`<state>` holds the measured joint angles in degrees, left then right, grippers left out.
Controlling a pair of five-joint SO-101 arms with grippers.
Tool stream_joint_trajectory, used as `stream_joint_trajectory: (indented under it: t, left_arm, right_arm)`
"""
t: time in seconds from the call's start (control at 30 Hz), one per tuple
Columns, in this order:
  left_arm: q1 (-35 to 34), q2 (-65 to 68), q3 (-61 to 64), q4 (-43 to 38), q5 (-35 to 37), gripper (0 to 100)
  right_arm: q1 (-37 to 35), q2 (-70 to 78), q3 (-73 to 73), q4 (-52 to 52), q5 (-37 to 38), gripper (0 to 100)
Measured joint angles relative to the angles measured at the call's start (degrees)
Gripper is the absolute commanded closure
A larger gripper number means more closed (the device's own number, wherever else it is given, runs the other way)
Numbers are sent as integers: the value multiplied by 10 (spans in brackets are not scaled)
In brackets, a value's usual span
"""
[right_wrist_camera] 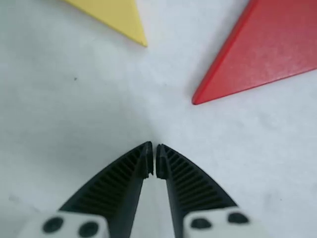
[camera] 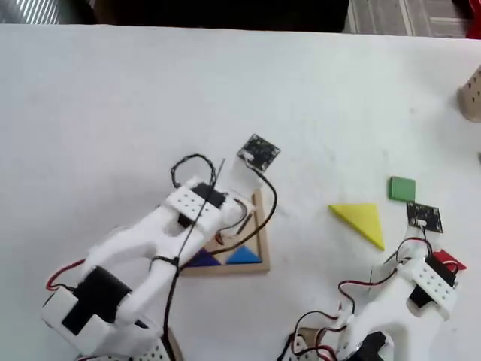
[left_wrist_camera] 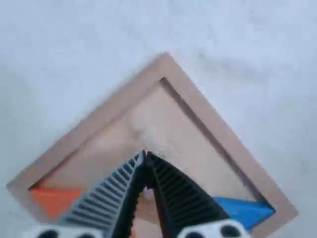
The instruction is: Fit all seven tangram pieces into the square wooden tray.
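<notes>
Left jaws hovering pressed together over the wooden tray (left_wrist_camera: 210, 116) at lower centre, right jaws pressed together, red triangle (right_wrist_camera: 267, 44) lying just beyond them.

A tan perforated object (camera: 472, 94) stands on the white table (camera: 150, 90).

Bright, even light is flooding the white table (camera: 120, 90), washing it nearly featureless; a thin dark shadow is hugging the tray (left_wrist_camera: 223, 134) along its inner wall.
</notes>
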<state>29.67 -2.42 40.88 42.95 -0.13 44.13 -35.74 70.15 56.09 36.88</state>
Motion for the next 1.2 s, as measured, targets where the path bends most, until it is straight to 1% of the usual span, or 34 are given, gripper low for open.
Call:
stream_joint_trajectory:
  t: [0.4, 0.83, 0.93, 1.1, 1.2]
  left_arm:
    - [4, -1, -1, 104, 0, 977]
    - [4, -1, -8, 117, 0, 977]
    - [24, -1, -8, 118, 1, 977]
    - [84, -1, -8, 118, 0, 977]
    - [96, -1, -8, 122, 0, 977]
  right_arm:
    - [0, 0, 0, 0, 0, 981]
    - [0, 0, 0, 0, 0, 981]
    - [0, 0, 0, 0, 0, 981]
    - [0, 0, 0, 0, 0, 981]
    - [0, 0, 0, 0, 0, 981]
